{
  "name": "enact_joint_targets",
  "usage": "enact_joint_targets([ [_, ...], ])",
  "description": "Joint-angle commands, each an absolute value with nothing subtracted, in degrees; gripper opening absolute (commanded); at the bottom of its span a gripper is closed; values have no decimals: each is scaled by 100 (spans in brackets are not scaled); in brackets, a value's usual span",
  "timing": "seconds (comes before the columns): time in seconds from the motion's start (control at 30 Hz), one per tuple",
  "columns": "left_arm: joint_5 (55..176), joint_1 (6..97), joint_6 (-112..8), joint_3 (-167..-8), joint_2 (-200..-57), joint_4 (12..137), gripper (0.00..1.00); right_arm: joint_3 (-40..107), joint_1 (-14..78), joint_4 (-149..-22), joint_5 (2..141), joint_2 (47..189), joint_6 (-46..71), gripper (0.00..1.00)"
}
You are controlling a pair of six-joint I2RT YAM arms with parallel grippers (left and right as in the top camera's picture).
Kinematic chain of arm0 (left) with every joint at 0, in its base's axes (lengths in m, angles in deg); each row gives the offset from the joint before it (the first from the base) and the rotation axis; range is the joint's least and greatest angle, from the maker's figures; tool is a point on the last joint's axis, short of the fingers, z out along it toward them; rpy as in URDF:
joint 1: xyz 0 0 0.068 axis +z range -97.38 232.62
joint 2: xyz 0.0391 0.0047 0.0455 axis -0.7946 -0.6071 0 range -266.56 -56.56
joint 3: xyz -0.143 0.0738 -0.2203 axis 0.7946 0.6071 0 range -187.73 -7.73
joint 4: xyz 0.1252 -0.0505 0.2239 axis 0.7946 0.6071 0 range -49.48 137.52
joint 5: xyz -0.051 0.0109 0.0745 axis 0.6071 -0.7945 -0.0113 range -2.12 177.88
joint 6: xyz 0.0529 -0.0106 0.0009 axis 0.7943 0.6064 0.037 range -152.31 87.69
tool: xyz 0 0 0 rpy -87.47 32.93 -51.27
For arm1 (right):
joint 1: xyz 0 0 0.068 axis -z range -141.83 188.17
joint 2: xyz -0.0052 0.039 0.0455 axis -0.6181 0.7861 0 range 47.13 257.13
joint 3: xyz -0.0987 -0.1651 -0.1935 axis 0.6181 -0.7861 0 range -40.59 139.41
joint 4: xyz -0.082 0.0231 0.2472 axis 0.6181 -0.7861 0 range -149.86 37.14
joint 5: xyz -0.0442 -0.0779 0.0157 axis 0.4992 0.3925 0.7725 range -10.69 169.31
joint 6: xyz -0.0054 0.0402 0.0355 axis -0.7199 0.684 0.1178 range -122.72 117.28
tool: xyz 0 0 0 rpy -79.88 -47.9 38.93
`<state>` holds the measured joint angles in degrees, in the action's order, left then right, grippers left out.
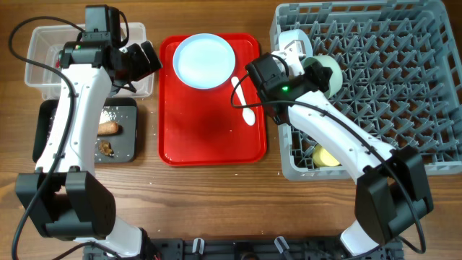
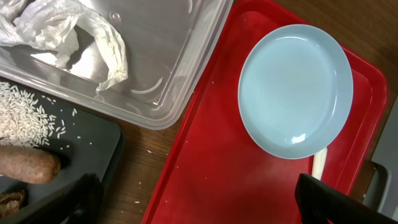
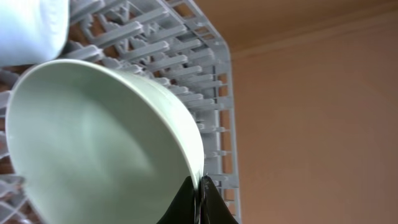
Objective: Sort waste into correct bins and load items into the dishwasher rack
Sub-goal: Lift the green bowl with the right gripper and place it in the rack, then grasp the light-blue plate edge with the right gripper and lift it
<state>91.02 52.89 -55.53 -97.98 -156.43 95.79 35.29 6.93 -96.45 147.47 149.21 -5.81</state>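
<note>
Two dishes left, plate [image 1: 205,61] and spoon [image 1: 243,101]; my right pincer [image 3: 199,194] pinches a green bowl [image 3: 93,155] at the rack [image 1: 390,72], my left pincer [image 2: 208,202] gapes empty.

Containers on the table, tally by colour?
Red: 1, serving tray
Clear: 1, tub
Black: 1, shallow tray
Grey: 1, rack
Total: 4
</note>
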Motion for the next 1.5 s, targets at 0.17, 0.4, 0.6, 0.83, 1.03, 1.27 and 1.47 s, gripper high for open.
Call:
enact_joint_targets([
  [0.17,9169,5285,-5549,-9768,-15707,9566,100,3546,651,-9853,13344,15004,-577,4],
  [0.4,9169,5285,-5549,-9768,-15707,9566,100,3548,269,-9811,13148,15000,-577,44],
  [0.6,9169,5285,-5549,-9768,-15709,9566,100,3548,-240,-9503,13148,14993,-570,61],
  [0.83,9169,5285,-5549,-9768,-15707,9566,100,3548,-157,-8246,10962,14335,-551,71],
  [1.03,9169,5285,-5549,-9768,-15707,9566,100,3548,-74,-7831,7069,13787,39,73],
  [1.27,9169,5285,-5549,-9768,-15707,9566,100,3767,210,-7993,6525,13819,2262,61],
  [1.47,9169,5285,-5549,-9768,-15707,9566,100,3939,492,-7112,7548,14584,2385,58],
])
